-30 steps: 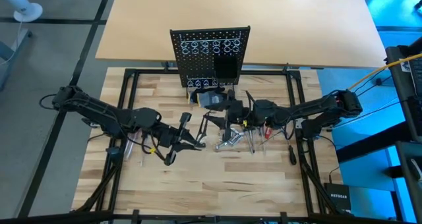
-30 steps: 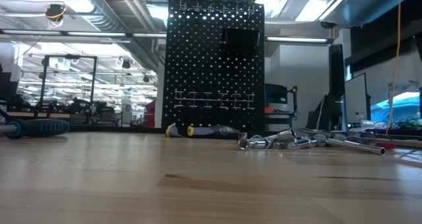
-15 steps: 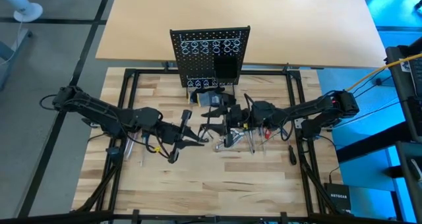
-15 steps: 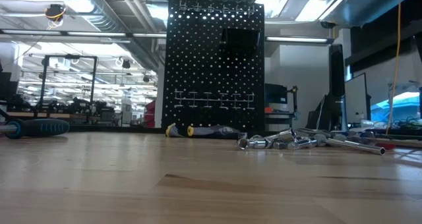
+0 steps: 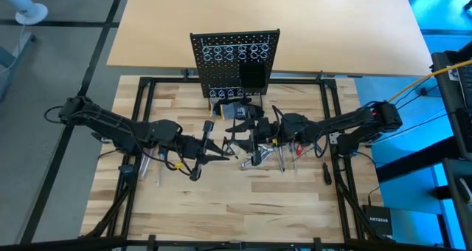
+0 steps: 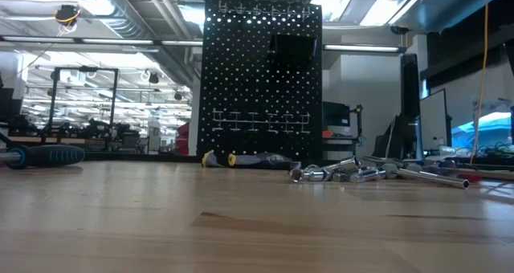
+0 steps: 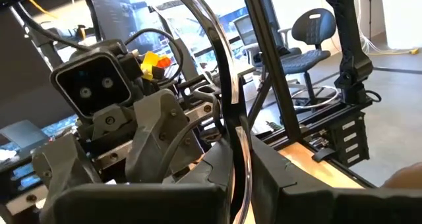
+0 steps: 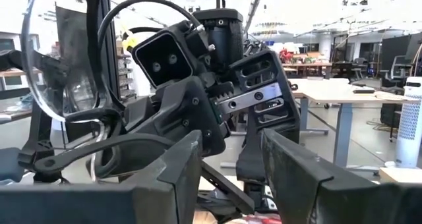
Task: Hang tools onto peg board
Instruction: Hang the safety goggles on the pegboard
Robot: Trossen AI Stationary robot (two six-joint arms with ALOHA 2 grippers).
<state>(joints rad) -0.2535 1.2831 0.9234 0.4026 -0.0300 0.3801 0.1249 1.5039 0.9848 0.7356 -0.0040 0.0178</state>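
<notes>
The peg board [image 5: 236, 59] [image 6: 261, 80] stands upright at the table's far middle. Shiny silver tools [image 5: 254, 159] [image 6: 337, 174] lie in a heap on the table, with red-handled screwdrivers [image 5: 299, 149] beside them. A blue-handled screwdriver [image 6: 48, 155] lies far to the left. Above the table's middle, my left gripper [image 5: 225, 155] is shut on what looks like a pair of clear safety glasses with a dark rim [image 7: 221, 66] [image 8: 59, 59]. My right gripper [image 5: 242, 138] faces it, level, with its fingers apart. My left gripper pinches the thin curved rim of the glasses [image 7: 239, 159] between its two fingers. It comes in level from the table's left. The glasses are lifted clear of the table and the rim arcs up from the fingers. My right gripper: I cannot tell whether its fingers [image 8: 178, 165] touch the glasses' dark side bar [image 8: 105, 148].
A dark bundle with yellow marks [image 5: 236, 111] [image 6: 241, 159] lies at the peg board's foot. A black-handled tool [image 5: 327, 173] lies by the right frame rail. The near half of the wooden table [image 5: 236, 207] holds nothing in view.
Both hands have stayed where they were and turned slightly at the wrist. My left gripper's tip has swung a little toward the table's far edge and toward my right gripper. The tools on the table have not moved.
</notes>
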